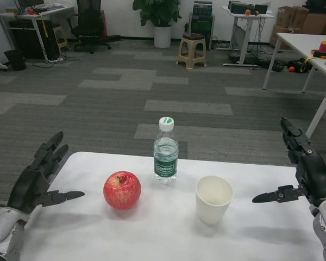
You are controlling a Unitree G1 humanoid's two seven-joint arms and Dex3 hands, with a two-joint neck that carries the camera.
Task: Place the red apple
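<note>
— Red and round, the glossy apple stands on the white table, stem up, left of centre. Nothing touches it. Is the placing done, then?

— By my reading, yes, or nearly. The left black hand hangs at the table's left edge, well apart from the fruit, its fingers spread and empty, the thumb pointing toward the apple.

— And the other?

— The right black hand hovers off the right side, fingers apart too, holding nothing, thumb stretched inward toward the white paper cup.

— So what counts as doing this step well?

— I would judge it a matter of a clean retreat. The apple is a ball on a smooth top, so any brush from a finger could set it rolling. The left hand ought to draw away outward and upward, not sweep across.

— Anything near enough to matter?

— The clear plastic water bottle with a green label stands just behind and to the right of the apple, apart from it; the cup sits farther right. A rolling apple could knock either one.
</note>
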